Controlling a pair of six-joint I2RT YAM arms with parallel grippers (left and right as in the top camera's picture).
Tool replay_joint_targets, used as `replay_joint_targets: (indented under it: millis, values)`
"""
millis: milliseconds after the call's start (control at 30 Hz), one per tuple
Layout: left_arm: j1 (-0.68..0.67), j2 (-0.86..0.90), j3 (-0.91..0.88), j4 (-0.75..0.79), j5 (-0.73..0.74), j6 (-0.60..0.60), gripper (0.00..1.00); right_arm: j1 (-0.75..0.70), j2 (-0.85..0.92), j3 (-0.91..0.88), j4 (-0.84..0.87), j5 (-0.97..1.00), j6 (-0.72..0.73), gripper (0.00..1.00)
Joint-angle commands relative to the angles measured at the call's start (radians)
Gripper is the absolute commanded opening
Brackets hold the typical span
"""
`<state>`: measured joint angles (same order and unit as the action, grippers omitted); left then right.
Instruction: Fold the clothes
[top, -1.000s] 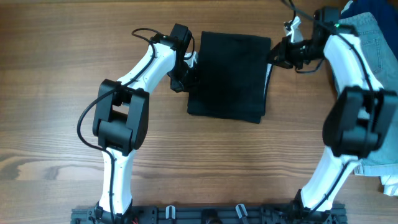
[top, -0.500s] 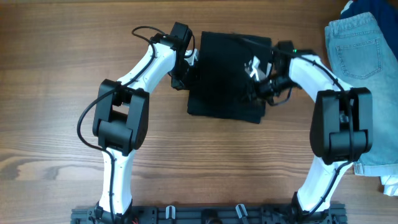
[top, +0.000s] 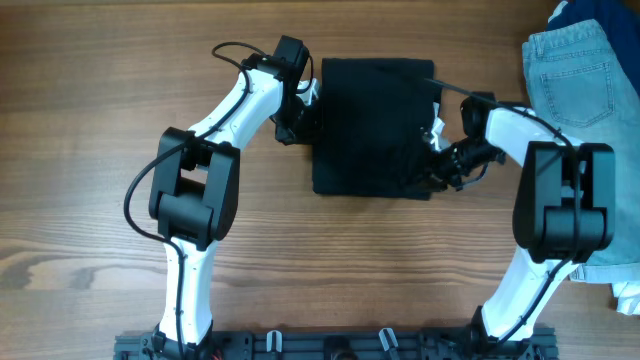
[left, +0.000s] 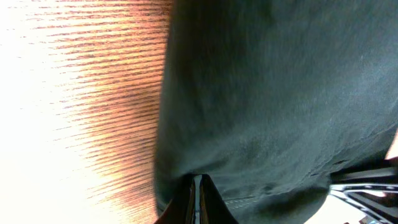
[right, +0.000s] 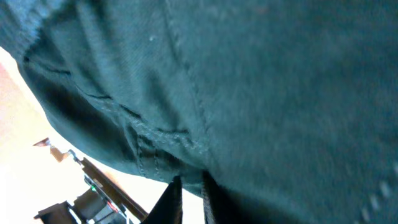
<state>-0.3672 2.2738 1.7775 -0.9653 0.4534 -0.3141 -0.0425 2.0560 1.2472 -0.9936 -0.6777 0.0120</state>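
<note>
**benchwatcher:** Standing right next to the rig. The black shorts (top: 370, 125) are lying as a neat dark rectangle at the far middle of the table (top: 80, 120), so they look at least one fold in. The left gripper (top: 303, 118) is at the shorts' left edge and the right gripper (top: 432, 170) is at the right edge, closer to the near corner.

**foldfan:** Are they actually holding it or just hovering?

**benchwatcher:** On the left wrist cam the fingers are pressed together with cloth pinched right at the tips, so that one's clamped on the shorts. The right wrist cam shows a seam running into a very narrow gap, so I'd say it's pinching too, though I'm less sure.

**foldfan:** So what's next?

**benchwatcher:** My guess is either another fold or squaring it up. If it's a fold, both edges need to lift evenly so the layers don't slide. The denim shorts (top: 570, 75) are well off to the right, untouched.
</note>
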Motion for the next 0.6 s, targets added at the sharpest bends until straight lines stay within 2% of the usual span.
replay_joint_targets:
  millis: [0,33,67,100,133,167,233,367,433,567]
  values:
    - [0.013,-0.074,0.009,-0.001,-0.009,0.003,0.04,-0.009,-0.118,0.109,-0.044,0.151,0.035,0.22]
    - [0.016,-0.094,0.009,0.002,-0.009,0.023,0.06,-0.010,-0.146,0.130,-0.053,0.185,0.057,0.32]
    - [0.018,-0.107,0.009,0.004,-0.011,0.026,0.09,-0.010,-0.168,0.145,-0.056,0.209,0.073,0.46]
    - [0.021,-0.121,0.009,0.010,-0.014,0.030,0.19,-0.009,-0.197,0.159,-0.056,0.229,0.086,0.69]
    - [0.024,-0.132,0.009,0.018,-0.014,0.030,0.34,-0.009,-0.226,0.170,-0.054,0.242,0.098,0.93]
    - [0.027,-0.135,0.009,0.025,-0.014,0.030,0.43,-0.009,-0.251,0.179,-0.051,0.241,0.100,0.99]
    - [0.037,-0.134,0.008,0.052,-0.014,0.030,0.61,-0.009,-0.295,0.188,-0.043,0.241,0.100,0.99]
    - [0.051,-0.103,0.008,0.088,-0.016,0.039,0.76,-0.009,-0.333,0.188,-0.034,0.241,0.095,1.00]
    - [0.052,-0.086,0.008,0.103,-0.016,0.053,0.89,-0.009,-0.332,0.188,-0.033,0.241,0.092,0.99]
    - [0.050,-0.056,0.008,0.113,-0.016,0.076,0.95,-0.009,-0.332,0.188,-0.024,0.241,0.092,1.00]
